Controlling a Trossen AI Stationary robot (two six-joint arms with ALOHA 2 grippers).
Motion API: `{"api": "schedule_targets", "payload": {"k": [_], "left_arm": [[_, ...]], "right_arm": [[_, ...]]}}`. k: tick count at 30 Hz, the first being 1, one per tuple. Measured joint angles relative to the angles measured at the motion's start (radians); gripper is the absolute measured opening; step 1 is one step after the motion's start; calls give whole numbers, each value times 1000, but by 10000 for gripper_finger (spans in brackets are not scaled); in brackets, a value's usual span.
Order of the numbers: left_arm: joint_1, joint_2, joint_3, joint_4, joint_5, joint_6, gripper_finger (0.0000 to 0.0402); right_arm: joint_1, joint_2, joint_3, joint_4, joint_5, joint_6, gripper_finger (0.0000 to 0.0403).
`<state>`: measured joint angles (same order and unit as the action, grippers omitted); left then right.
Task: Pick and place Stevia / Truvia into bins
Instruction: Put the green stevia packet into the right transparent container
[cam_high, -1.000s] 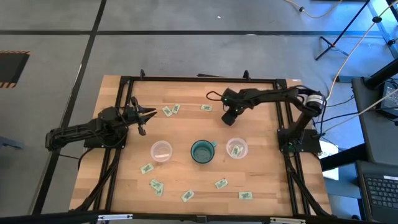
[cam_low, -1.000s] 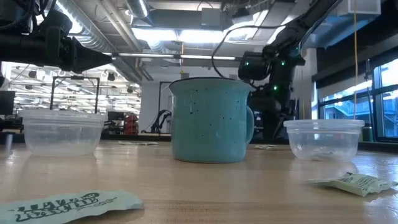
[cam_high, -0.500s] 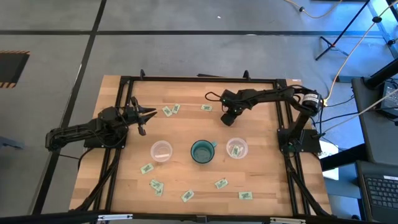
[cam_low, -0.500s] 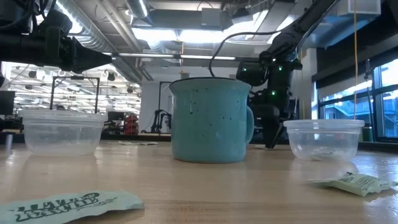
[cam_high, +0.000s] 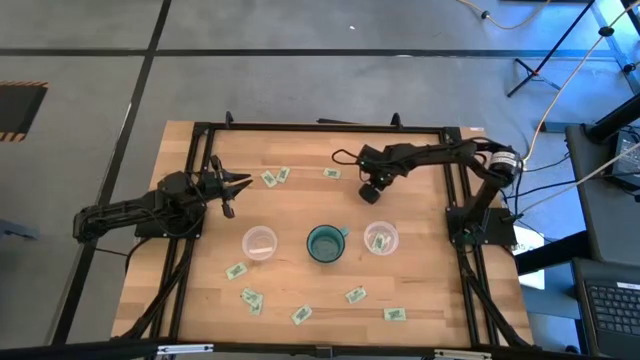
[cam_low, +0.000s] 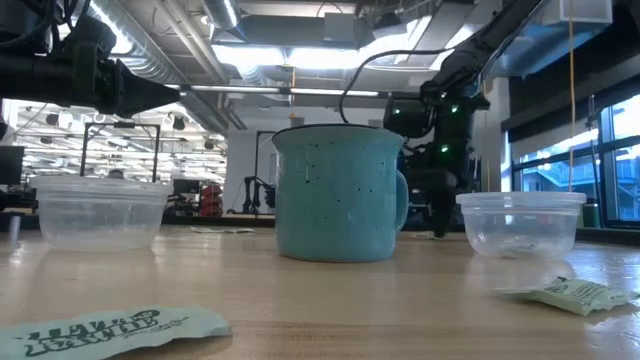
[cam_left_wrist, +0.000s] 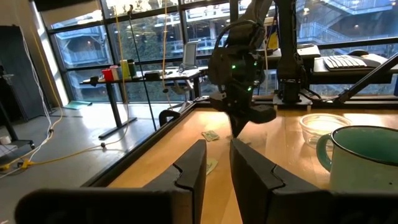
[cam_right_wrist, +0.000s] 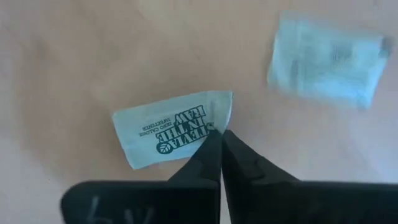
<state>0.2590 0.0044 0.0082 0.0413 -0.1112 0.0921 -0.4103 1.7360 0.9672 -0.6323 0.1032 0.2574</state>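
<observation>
Beneath the right pincer (cam_right_wrist: 217, 142), clamped on a pale green paper Stevia packet's (cam_right_wrist: 171, 127) edge; one clear plastic cup (cam_high: 381, 238) holds packets, most remain loose.

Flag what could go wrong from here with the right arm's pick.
1. The right gripper is shut right at one edge of the Stevia packet, which lies flat on the wood. It may hold only a corner, or nothing, so the packet could slip on the lift.
2. The teal mug stands close beside the nearest clear cup. A loose release could land the packet in the mug instead.
</observation>
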Motion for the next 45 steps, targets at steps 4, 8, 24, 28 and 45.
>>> {"api": "schedule_targets", "payload": {"k": [4, 8, 24, 28, 45], "left_arm": [[0, 0, 0, -1, 0, 0, 65], [0, 0, 0, -2, 1, 0, 67], [0, 0, 0, -1, 0, 0, 66], [0, 0, 0, -1, 0, 0, 66], [0, 0, 0, -1, 0, 0, 66]], "right_arm": [[26, -124, 7, -23, 0, 2, 2], [81, -252, 4, -84, -8, 22, 1], [552, -336, 7, -181, -29, 122, 0], [581, -262, 7, -181, -27, 185, 0], [586, -136, 7, -182, -28, 204, 38]]}}
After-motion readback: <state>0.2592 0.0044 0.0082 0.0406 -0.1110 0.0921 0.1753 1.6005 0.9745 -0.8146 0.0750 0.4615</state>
